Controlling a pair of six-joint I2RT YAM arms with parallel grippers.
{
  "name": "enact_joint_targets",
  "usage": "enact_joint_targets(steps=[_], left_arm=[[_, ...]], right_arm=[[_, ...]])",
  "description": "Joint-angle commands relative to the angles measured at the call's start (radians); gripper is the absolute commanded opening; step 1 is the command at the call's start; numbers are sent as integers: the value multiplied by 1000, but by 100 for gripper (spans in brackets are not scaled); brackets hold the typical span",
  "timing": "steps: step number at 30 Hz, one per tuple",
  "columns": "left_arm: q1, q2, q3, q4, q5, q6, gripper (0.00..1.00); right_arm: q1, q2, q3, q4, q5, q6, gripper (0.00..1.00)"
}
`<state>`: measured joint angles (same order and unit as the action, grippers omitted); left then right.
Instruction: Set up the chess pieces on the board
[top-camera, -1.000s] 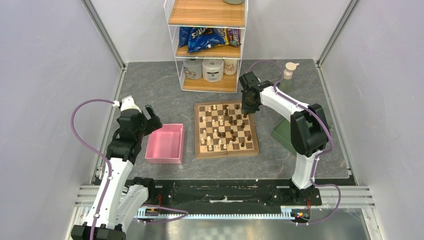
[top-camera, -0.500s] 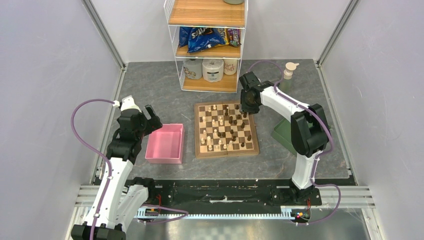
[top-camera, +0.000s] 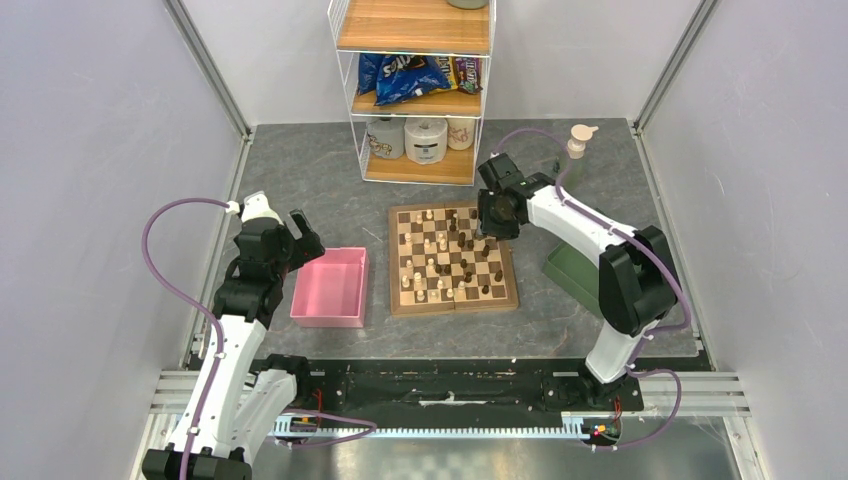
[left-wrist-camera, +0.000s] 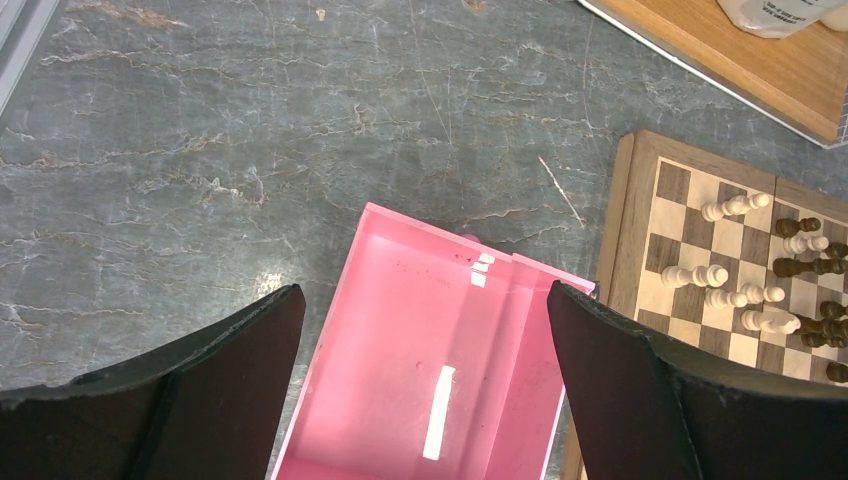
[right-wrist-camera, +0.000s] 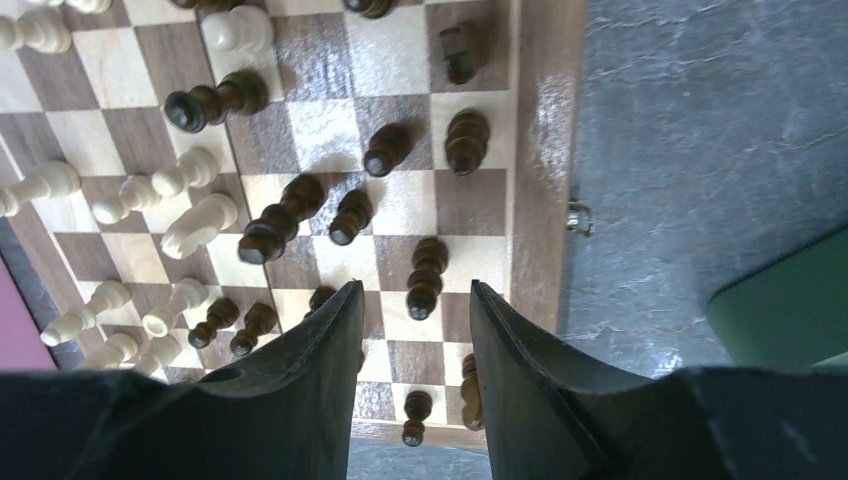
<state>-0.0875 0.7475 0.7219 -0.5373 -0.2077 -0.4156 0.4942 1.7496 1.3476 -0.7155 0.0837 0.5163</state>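
Note:
The board (top-camera: 455, 303) lies mid-table with many chess pieces on it, cream ones (top-camera: 430, 245) mostly on its left half and dark ones (top-camera: 497, 275) mostly on its right. My right gripper (top-camera: 490, 228) hovers over the board's back right part. In the right wrist view it (right-wrist-camera: 413, 292) is open and empty, with a dark piece (right-wrist-camera: 425, 278) standing just beyond its fingertips (right-wrist-camera: 345, 300). The board's border (right-wrist-camera: 545, 150) runs to their right. My left gripper (top-camera: 300, 235) is open and empty above the pink tray (left-wrist-camera: 440, 360); the board's left edge (left-wrist-camera: 622, 230) shows at the right of that view.
The pink tray (top-camera: 330, 290) sits left of the board and looks empty. A green tray (top-camera: 570, 270) sits to the board's right, partly under my right arm. A wire shelf rack (top-camera: 415, 90) with snack bags and jars stands behind the board. A soap bottle (top-camera: 577, 148) stands at the back right.
My right arm's elbow has swung nearer and to the right, while its gripper stayed over the board's back right part, shifting slightly nearer. My left arm has not moved.

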Motion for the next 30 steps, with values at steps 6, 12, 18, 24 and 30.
enact_joint_targets(steps=[6,12,18,24,30], left_arm=[[-2,-6,16,25,0,-27,99],[-1,-5,16,25,-1,-27,99],[-1,-5,16,24,-1,-25,99],[-2,-6,17,25,0,-26,99],[-2,-6,17,25,2,-28,99]], right_arm=[[25,28,-4,1,29,31,43],[23,43,-7,-13,31,26,37],[24,68,14,-20,26,14,29],[24,64,9,-34,25,6,18],[26,22,-1,-56,18,0,11]])
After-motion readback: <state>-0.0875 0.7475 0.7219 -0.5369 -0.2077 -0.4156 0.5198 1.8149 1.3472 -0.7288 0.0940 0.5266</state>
